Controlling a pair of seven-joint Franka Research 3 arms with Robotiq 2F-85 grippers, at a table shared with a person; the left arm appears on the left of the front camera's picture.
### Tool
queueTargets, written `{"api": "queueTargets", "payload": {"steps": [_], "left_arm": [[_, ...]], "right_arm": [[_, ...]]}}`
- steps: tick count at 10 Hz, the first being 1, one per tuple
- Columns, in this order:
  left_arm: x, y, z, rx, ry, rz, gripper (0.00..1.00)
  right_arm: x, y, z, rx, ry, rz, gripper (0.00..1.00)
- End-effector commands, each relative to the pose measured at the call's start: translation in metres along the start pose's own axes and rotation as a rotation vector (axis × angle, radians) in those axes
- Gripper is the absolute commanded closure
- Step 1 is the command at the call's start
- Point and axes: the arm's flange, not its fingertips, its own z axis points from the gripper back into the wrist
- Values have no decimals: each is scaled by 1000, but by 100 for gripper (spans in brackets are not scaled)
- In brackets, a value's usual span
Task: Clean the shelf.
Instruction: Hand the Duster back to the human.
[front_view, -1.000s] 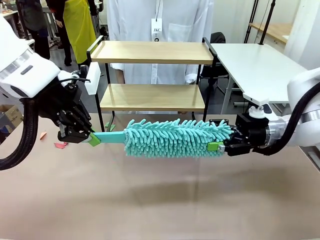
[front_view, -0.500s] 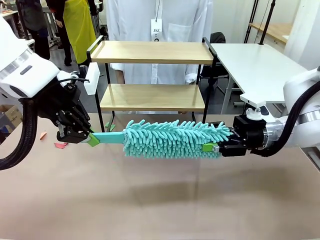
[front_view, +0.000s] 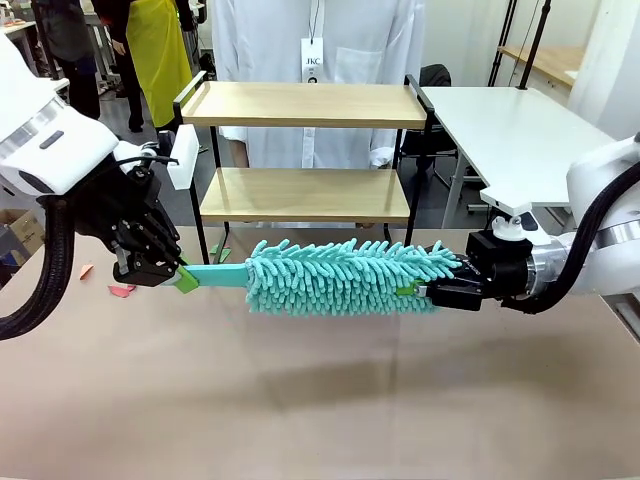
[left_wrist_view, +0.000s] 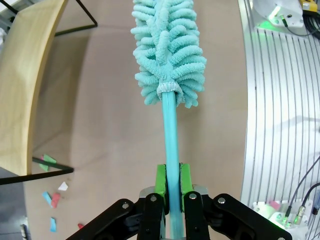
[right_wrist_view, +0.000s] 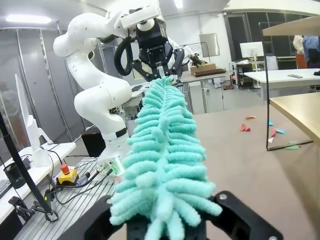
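The left pincer (front_view: 178, 277) is pinching the teal handle (left_wrist_view: 170, 140) of a duster, its 2 green pads (left_wrist_view: 160, 186) pressed flat against the handle's sides about midway along it. Holding it there is leaving the whole fluffy head (front_view: 345, 277) free ahead of the pincer, which suits sweeping a board.

The right pincer (front_view: 420, 292) is pushed into the far tip of that head, its fingers buried in the teal strands. In the right wrist view the strands are bulging up between the fingers, so it appears to be pinching the tip of the head, though the fluff is hiding the contact itself. With a pincer toward each end, the duster is hanging level above the brown worktop (front_view: 320, 400) and not sagging or swinging. This looks like steadying or re-gripping, ahead of any wiping.

The shelf (front_view: 305, 150) is standing beyond both pincers, on the far side of the duster and higher than it, with its 2 wooden boards in a black frame. The duster is near its lower board but apart from it, so no cleaning contact is being made yet. A person in a white shirt (front_view: 320, 60) is standing behind the shelf. Small paper scraps (front_view: 120, 290) are lying on the worktop just beside the left pincer.
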Motion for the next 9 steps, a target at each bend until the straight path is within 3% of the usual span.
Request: {"api": "queueTargets", "payload": {"steps": [1,4,5,6,7,8,9], "left_arm": [[4,-2,2,-10,-30,-2,87],[0,0,0,0,0,0,87],[-1,-2,1,21,-27,-32,30],[-3,-3,6,40,-55,-22,30],[-5,-1,11,39,-73,-13,0],[-8,0,15,24,-96,-10,28],[-15,4,24,5,-128,-7,0]], "right_arm": [[-4,11,-4,12,1,36,100],[0,0,0,0,0,6,100],[0,0,0,0,0,6,100],[0,0,0,0,0,6,100],[0,0,0,0,0,6,100],[0,0,0,0,0,6,100],[0,0,0,0,0,6,100]]}}
